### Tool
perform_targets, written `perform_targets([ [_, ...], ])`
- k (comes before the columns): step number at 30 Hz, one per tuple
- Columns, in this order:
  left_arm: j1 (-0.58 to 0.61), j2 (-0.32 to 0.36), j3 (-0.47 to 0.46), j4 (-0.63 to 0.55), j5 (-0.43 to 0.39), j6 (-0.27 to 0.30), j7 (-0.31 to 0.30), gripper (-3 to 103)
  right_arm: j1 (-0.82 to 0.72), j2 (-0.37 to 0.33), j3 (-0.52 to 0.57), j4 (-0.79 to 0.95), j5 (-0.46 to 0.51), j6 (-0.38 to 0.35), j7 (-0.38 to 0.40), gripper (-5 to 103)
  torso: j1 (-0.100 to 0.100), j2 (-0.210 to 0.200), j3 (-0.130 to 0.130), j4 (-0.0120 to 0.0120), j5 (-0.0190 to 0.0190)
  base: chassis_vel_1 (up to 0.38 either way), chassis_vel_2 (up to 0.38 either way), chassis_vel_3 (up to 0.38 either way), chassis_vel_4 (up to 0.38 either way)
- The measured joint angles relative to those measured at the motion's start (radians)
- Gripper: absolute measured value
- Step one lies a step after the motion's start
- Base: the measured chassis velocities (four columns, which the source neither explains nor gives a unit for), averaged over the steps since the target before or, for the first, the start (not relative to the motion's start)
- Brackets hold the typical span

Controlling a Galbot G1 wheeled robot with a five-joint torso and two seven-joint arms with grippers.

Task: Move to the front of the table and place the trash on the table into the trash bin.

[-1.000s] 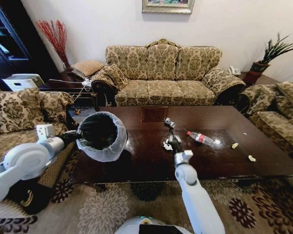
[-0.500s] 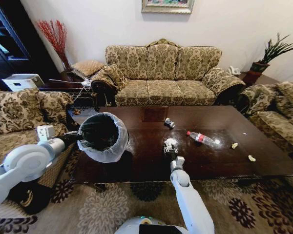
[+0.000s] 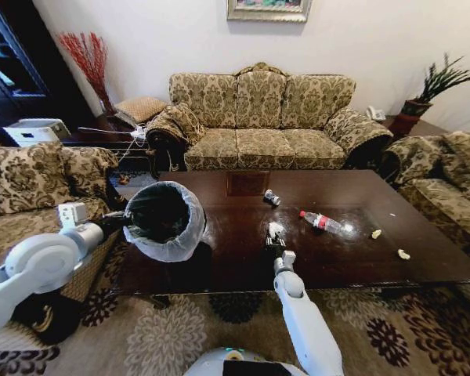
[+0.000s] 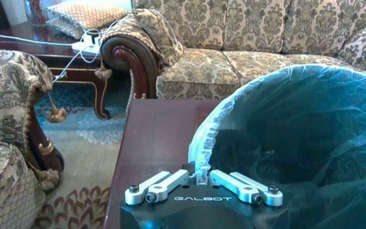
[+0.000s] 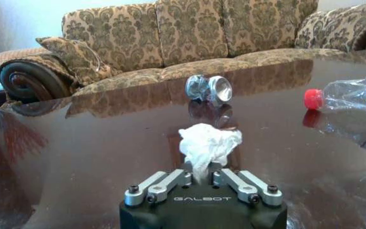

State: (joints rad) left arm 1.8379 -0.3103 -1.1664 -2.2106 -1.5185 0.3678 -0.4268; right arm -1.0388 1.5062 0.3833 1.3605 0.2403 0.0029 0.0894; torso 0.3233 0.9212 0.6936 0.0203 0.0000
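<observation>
Over the table (image 3: 360, 266), our right gripper (image 5: 201, 174) pinched a crumpled paper wad (image 5: 208, 141) (the can (image 5: 208, 89) and bottle (image 5: 354, 102) lay beyond it), while our left gripper (image 4: 200, 175) clamped the trash bin (image 3: 166, 221) by its lined rim.

From where I stand, the dark glossy table (image 3: 337, 262) fills the middle of the room before the sofa (image 3: 260, 117). The left gripper (image 3: 119, 220) at nine o'clock holds the trash bin (image 3: 164, 220) by its bag-lined rim, tipped so its dark mouth faces up, over the table's left end. The right gripper (image 3: 274, 239) sits near the centre, pinched on a white paper wad (image 3: 274, 229). A small silver can (image 3: 272, 198) lies toward twelve o'clock, the plastic bottle (image 3: 321, 222) at two, and two pale scraps (image 3: 390, 244) at three.
</observation>
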Motion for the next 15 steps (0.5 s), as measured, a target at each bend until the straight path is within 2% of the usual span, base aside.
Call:
perform_targets([
  [1, 0.000, 0.000, 0.000, 0.000, 0.000, 0.000, 0.000, 0, 0.000, 0.000, 0.000, 0.000, 0.000, 0.000, 0.000, 12, 0.000, 0.000, 0.000, 0.0000, 0.0000, 0.000, 0.000, 0.000, 0.000],
  [3, -0.001, 0.003, 0.000, -0.003, -0.002, 0.000, 0.000, 0, -0.002, -0.002, 0.003, 0.008, 0.005, -0.004, 0.001, 3, 0.000, 0.000, 0.000, 0.0000, 0.0000, 0.000, 0.000, 0.000, 0.000],
  [9, 0.003, 0.004, -0.002, -0.006, -0.003, 0.000, -0.001, 0, -0.020, -0.011, -0.007, 0.078, 0.033, 0.016, -0.019, 0, 0.000, 0.000, 0.000, -0.0002, 0.0001, 0.000, 0.000, 0.000, 0.000],
  [11, 0.010, 0.007, -0.003, -0.006, -0.003, 0.000, -0.002, 0, -0.038, -0.034, -0.065, 0.233, 0.068, 0.032, -0.067, 0, 0.000, 0.000, 0.000, -0.0001, 0.0000, 0.000, 0.000, 0.000, 0.000],
  [12, 0.010, 0.007, -0.003, -0.006, -0.003, 0.000, -0.002, 0, -0.038, -0.034, -0.065, 0.233, 0.068, 0.032, -0.067, 0, 0.000, 0.000, 0.000, -0.0001, 0.0000, 0.000, 0.000, 0.000, 0.000],
  [15, 0.010, 0.017, -0.001, -0.014, -0.016, 0.000, -0.013, 0, -0.018, -0.072, -0.180, 0.498, 0.107, 0.003, -0.099, 0, 0.000, 0.000, 0.000, 0.0000, 0.0000, 0.000, 0.000, 0.000, 0.000],
])
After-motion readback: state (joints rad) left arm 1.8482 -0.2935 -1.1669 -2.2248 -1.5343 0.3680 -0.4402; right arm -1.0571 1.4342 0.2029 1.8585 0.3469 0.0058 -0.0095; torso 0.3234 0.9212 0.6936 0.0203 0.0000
